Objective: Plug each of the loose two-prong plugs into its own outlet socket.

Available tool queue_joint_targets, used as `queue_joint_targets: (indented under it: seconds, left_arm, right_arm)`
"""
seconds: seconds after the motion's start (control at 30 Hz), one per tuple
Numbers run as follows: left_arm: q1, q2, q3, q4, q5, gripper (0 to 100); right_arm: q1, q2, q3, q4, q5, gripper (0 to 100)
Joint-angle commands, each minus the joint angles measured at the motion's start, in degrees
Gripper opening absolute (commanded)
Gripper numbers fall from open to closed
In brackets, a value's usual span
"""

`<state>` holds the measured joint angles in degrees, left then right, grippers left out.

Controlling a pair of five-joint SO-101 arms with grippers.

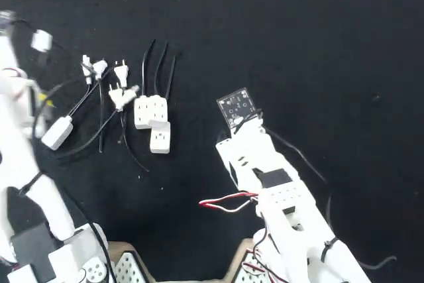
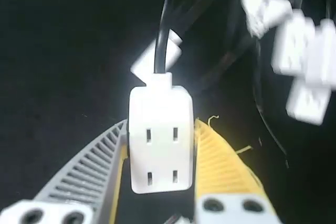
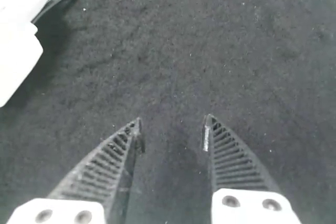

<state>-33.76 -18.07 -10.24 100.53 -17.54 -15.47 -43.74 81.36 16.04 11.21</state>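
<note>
My left jaws pinch an outlet socket (image 2: pixel 159 137). Overhead, loose plugs (image 1: pixel 120 71) lie toward its two o'clock. Right jaws spread.

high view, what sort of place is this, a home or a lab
Probably a robotics lab bench: a black-covered table, two white robot arms at its edge, and loose plugs and outlet sockets laid out.
</note>
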Motion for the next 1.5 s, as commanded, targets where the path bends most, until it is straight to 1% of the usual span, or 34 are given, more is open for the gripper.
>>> queue_joint_targets:
  seconds: [0.0, 0.03, 0.1, 0.17, 0.3, 0.4, 0.47, 0.57, 0.7, 0.8, 0.87, 0.97, 1.03, 1.07, 1.13, 1.2, 1.27, 1.3, 1.37, 1.47]
  left_arm:
    - [-2.8, -0.9, -9.9, 0.3, 0.5, 3]
    - [-2.0, -0.9, -9.9, 0.3, 2.1, 3]
    - [1.3, -0.9, -9.2, 0.4, 5.6, 3]
    - [6.6, -0.9, -6.7, 0.4, 7.1, 3]
    - [21.5, -0.9, 0.5, 0.2, 7.1, 3]
    - [33.1, -0.3, 5.1, -1.8, 7.2, 3]
    - [40.1, -0.3, 10.4, -6.2, 7.2, 3]
    - [49.4, -0.3, 20.9, -15.2, 7.1, 3]
    - [57.5, -0.4, 34.6, -29.3, 7.0, 3]
    - [59.9, -0.2, 42.4, -39.4, 7.3, 4]
    - [60.3, -0.2, 46.4, -44.7, 7.5, 7]
    - [60.3, -0.2, 50.0, -47.6, 8.6, 21]
    - [60.3, -0.3, 51.0, -47.4, 12.4, 29]
    - [59.9, -0.8, 51.5, -47.4, 14.2, 32]
    - [58.7, -0.9, 50.6, -46.5, 15.8, 30]
    - [56.6, -0.9, 47.7, -43.7, 15.8, 28]
    - [53.8, -0.3, 45.0, -41.2, 15.8, 27]
    - [52.1, -0.2, 44.4, -41.3, 15.8, 27]
    - [48.0, -0.1, 44.4, -44.4, 16.3, 27]
    - [43.9, 1.0, 47.8, -54.3, 17.6, 27]
  right_arm:
    - [-0.3, -1.7, -0.3, -1.2, -0.1, 17.0]
    - [0.3, -1.8, -0.4, -1.2, -0.1, 17.0]
    - [3.5, -1.9, -1.0, -1.2, -0.5, 17.0]
    - [8.3, -1.9, -2.2, -1.2, -1.6, 17.0]
    - [17.1, -1.9, -3.4, -1.2, -11.6, 17.0]
    - [20.9, -1.9, -3.6, -1.5, -14.4, 17.0]
    - [22.2, -1.9, -3.6, -1.6, -14.6, 17.0]
    - [23.4, -1.9, -3.6, -1.7, -14.6, 17.0]
    - [24.8, -1.8, -4.6, -1.7, -14.7, 17.0]
    - [24.7, -1.8, -4.5, -1.7, -14.7, 17.0]
    - [24.7, -1.8, -4.5, -1.7, -14.7, 17.0]
    - [24.6, -1.8, -4.6, -1.7, -14.7, 17.0]
    - [24.5, -1.8, -4.6, -1.7, -14.7, 17.0]
    - [24.5, -1.8, -4.6, -1.7, -14.7, 17.0]
    - [24.5, -1.8, -4.6, -1.7, -14.7, 17.0]
    - [23.6, -1.8, -4.5, -1.7, -14.5, 17.0]
    - [22.3, -1.8, -4.4, -1.6, -14.2, 17.0]
    - [22.1, -1.7, -4.4, -1.5, -14.2, 17.0]
    - [22.0, -1.7, -4.4, -1.5, -14.2, 17.0]
    - [21.9, -1.7, -4.4, -1.5, -14.2, 17.0]
